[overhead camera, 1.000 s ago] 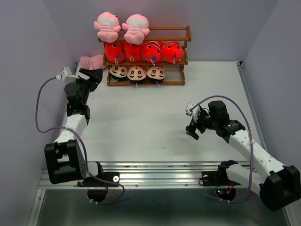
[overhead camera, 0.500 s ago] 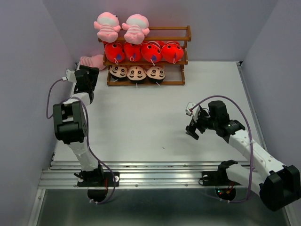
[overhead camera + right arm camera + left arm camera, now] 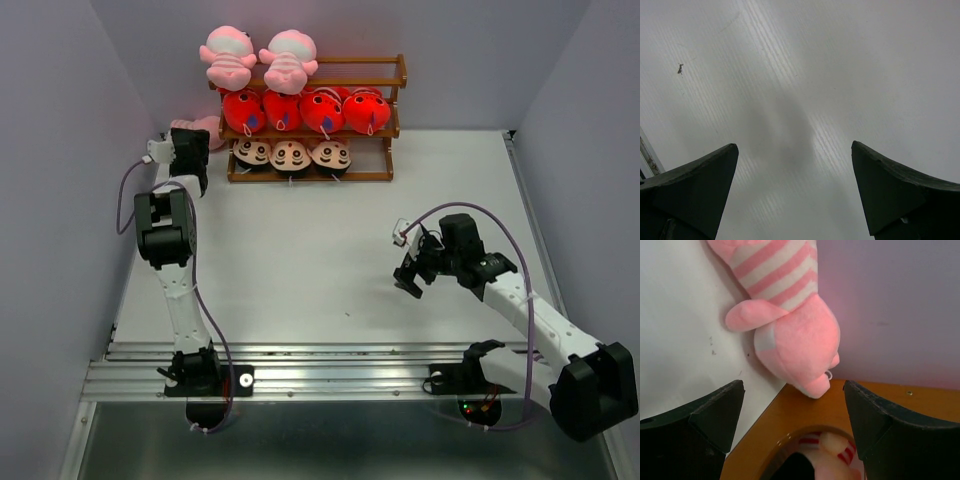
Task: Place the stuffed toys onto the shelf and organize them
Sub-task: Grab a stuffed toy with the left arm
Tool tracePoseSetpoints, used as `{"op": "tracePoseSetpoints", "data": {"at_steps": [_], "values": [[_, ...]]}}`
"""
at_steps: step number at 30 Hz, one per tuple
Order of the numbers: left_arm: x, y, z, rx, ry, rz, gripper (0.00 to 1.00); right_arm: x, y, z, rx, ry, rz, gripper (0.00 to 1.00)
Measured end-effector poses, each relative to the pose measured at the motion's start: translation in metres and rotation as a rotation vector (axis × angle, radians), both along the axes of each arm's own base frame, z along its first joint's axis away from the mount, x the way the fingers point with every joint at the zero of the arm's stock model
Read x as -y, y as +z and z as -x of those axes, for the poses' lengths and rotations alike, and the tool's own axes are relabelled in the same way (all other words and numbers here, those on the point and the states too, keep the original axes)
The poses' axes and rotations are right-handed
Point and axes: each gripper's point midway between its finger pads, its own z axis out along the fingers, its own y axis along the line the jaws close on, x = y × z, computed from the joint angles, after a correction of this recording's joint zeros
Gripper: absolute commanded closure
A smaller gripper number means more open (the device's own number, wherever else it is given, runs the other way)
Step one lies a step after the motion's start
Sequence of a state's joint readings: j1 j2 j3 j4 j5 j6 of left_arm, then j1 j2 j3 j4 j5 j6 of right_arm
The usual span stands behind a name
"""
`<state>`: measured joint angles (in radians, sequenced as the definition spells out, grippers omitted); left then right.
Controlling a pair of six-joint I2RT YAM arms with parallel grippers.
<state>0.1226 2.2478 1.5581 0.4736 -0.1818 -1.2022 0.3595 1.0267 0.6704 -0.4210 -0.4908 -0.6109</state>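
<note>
Nine toys sit on the shelf (image 3: 385, 82) at the table's (image 3: 330, 260) far edge: two pink striped frogs (image 3: 258, 55) on the top tier, four red-orange fish (image 3: 300, 110) across the middle and three boy dolls (image 3: 290, 155) along the bottom. The third pink striped frog (image 3: 203, 126) lies on the table in the far left corner, against the back wall and just beside the shelf's left end. Fetching it looks like the step in hand. The left gripper (image 3: 190, 145) points into that corner with its jaws spread wide and nothing between them. In the wrist view the frog (image 3: 795, 340) lies just ahead of the left gripper's (image 3: 794, 387) tips, its rounded end close to the shelf's wooden side (image 3: 790, 412) — whether they touch I cannot tell. The right gripper (image 3: 408, 280) hangs over bare table toward the right edge, equally spread and empty (image 3: 795, 147). The next move probably calls for pushing the left jaws on until they straddle the soft body — tight work, with wall on one side and wood on the other. Then comes pinching, lifting and setting the frog on the free right part of the top tier beside its two fellows.
</note>
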Motion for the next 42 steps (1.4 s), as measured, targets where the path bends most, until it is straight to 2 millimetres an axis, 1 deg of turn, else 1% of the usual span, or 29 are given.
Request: {"op": "tracePoseSetpoints", "data": {"at_steps": [4,8,11,14,16,17,19,20,23,24,27,30,31,33,34,35,38,39,42], "values": [[-0.001,-0.002,-0.022,0.03,0.007,0.003,0.12,0.001,-0.005,0.001,-0.018,0.003,0.01,0.0],[-0.004,-0.01,-0.039,0.048,0.012,0.011,0.16,0.001,-0.011,0.003,-0.042,0.004,0.021,0.0],[-0.005,-0.02,-0.05,0.054,0.017,0.025,0.24,0.002,-0.015,0.004,-0.055,0.008,0.029,0.0],[-0.005,-0.027,-0.059,0.064,0.018,0.034,0.28,0.002,-0.017,0.004,-0.063,0.009,0.033,0.0],[-0.006,-0.031,-0.066,0.074,0.018,0.042,0.34,0.002,-0.018,0.005,-0.067,0.009,0.035,0.0],[-0.006,-0.031,-0.069,0.082,0.017,0.047,0.4,0.002,-0.019,0.005,-0.07,0.011,0.038,0.0],[-0.006,-0.032,-0.072,0.09,0.019,0.056,0.51,0.003,-0.02,0.006,-0.075,0.012,0.04,0.0],[-0.006,-0.032,-0.074,0.094,0.018,0.06,0.67,0.003,-0.021,0.006,-0.077,0.013,0.042,0.0],[-0.004,-0.033,-0.079,0.11,0.014,0.073,0.87,0.004,-0.022,0.007,-0.083,0.014,0.045,0.0],[-0.004,-0.032,-0.08,0.117,0.01,0.08,0.99,0.004,-0.022,0.008,-0.083,0.014,0.046,0.0],[-0.001,-0.031,-0.081,0.137,0.002,0.102,1.0,0.004,-0.022,0.008,-0.084,0.014,0.046,0.0],[0.0,-0.033,-0.079,0.165,-0.007,0.111,1.0,0.004,-0.022,0.008,-0.083,0.015,0.046,0.0],[0.0,-0.037,-0.076,0.168,-0.009,0.115,1.0,0.004,-0.022,0.008,-0.083,0.015,0.046,0.0],[-0.001,-0.045,-0.063,0.163,-0.009,0.122,1.0,0.004,-0.022,0.007,-0.082,0.016,0.047,0.0],[-0.001,-0.046,-0.058,0.165,-0.01,0.122,1.0,0.004,-0.021,0.008,-0.08,0.017,0.047,0.0],[-0.001,-0.047,-0.049,0.159,-0.009,0.124,1.0,0.004,-0.021,0.007,-0.079,0.017,0.046,0.0],[-0.004,-0.037,-0.022,0.153,-0.01,0.121,1.0,0.004,-0.019,0.007,-0.072,0.017,0.043,0.0],[-0.005,-0.035,-0.009,0.146,-0.009,0.122,1.0,0.004,-0.018,0.007,-0.068,0.017,0.042,0.0],[-0.007,-0.016,0.023,0.159,-0.002,0.116,1.0,0.003,-0.014,0.007,-0.054,0.019,0.034,0.0]]}}
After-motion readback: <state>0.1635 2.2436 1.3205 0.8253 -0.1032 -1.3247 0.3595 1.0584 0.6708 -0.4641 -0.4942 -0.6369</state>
